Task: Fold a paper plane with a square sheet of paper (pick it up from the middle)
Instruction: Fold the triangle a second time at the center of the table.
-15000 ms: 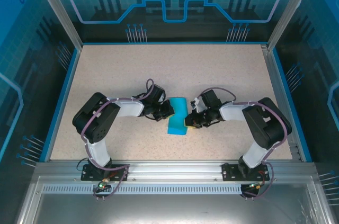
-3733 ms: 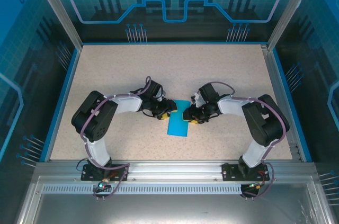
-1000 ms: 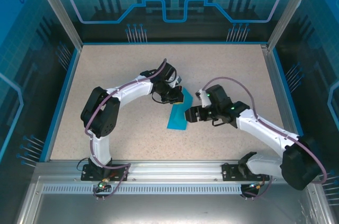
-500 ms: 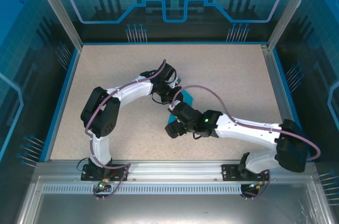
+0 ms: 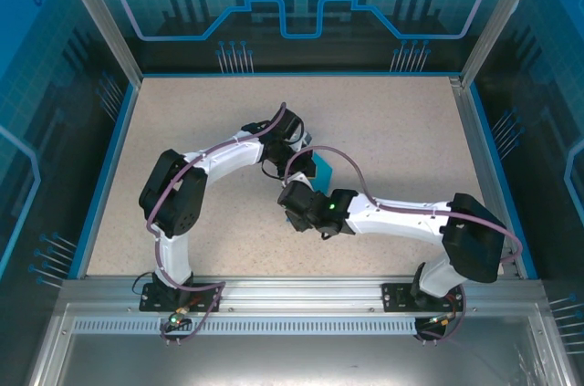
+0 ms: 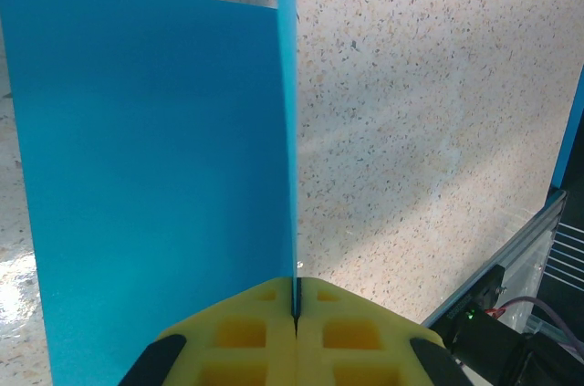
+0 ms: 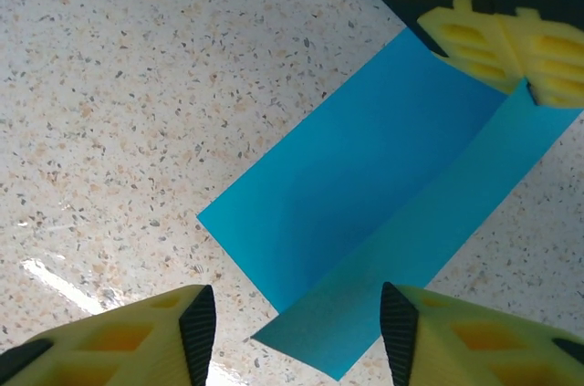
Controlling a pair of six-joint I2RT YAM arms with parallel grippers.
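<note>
Mid-fold. The square sheet of paper [image 7: 365, 185] is near the centre of the table [image 7: 137, 85], with two panels meeting at a centre crease. Left gripper [image 6: 295, 299] is clenched on that crease at the sheet's 12 o'clock end. Right gripper [image 7: 292, 336] is released, fingers [image 7: 137, 336] straddling the 6 o'clock end. I'd drop the right straight down and pinch on the crease line; any sideways drag likely skews the fold. Left forearm reaches toward 2 o'clock. Right forearm lies low across the table toward 9 o'clock.

Bright, even light, sharp focus, soft shadows and a glare streak on the table [image 7: 55, 281]
</note>
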